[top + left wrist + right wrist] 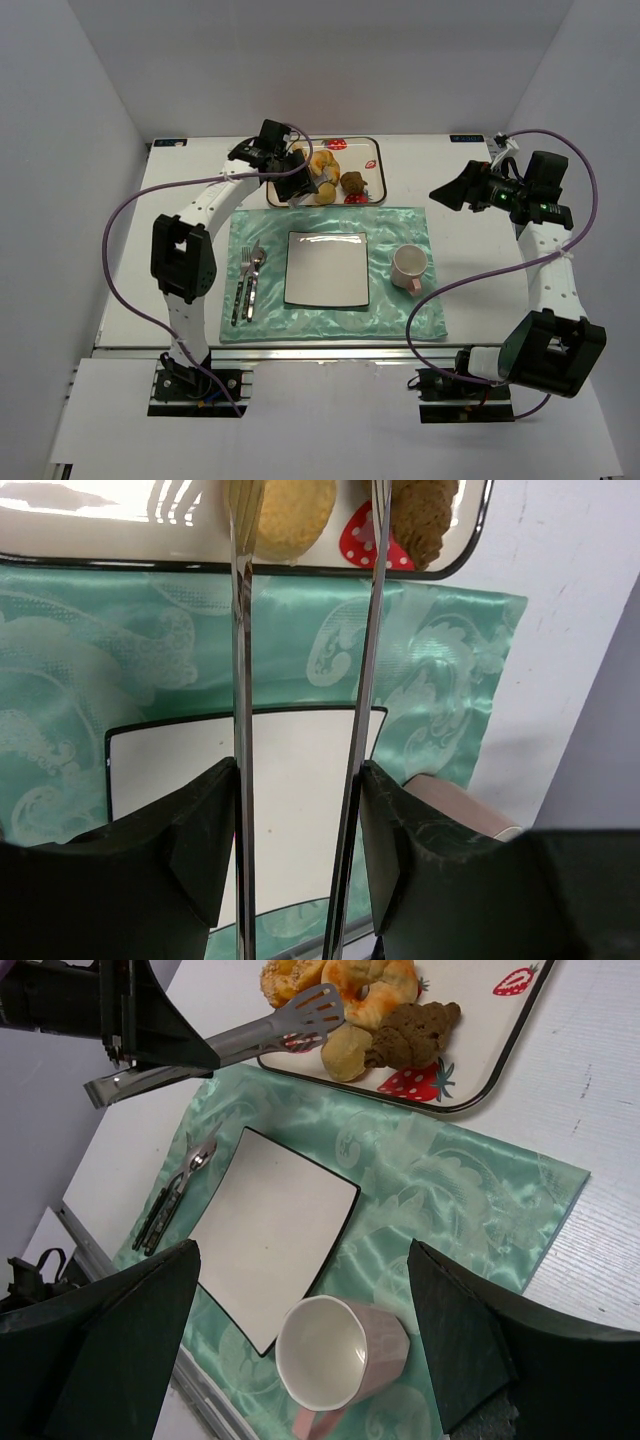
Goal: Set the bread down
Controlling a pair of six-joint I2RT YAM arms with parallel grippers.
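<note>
The bread [372, 982], a golden-yellow bun with an orange patch, lies on the strawberry-print tray [500, 1030] among other pastries; it also shows in the top view [322, 163]. My left gripper [288, 172] holds metal tongs [230, 1040], whose slotted tips hang open just above the pastries. In the left wrist view the two tong arms [243, 630] run up between my fingers [200, 830]; the bread is out of that view. My right gripper [452, 192] is open and empty, high above the cup [340, 1355].
A small pale bun [345, 1052] and a brown pastry [415, 1028] lie at the tray's near edge. A white square plate [325, 268], a pink cup [410, 266], and a fork and spoon [248, 282] sit on the green placemat [400, 225].
</note>
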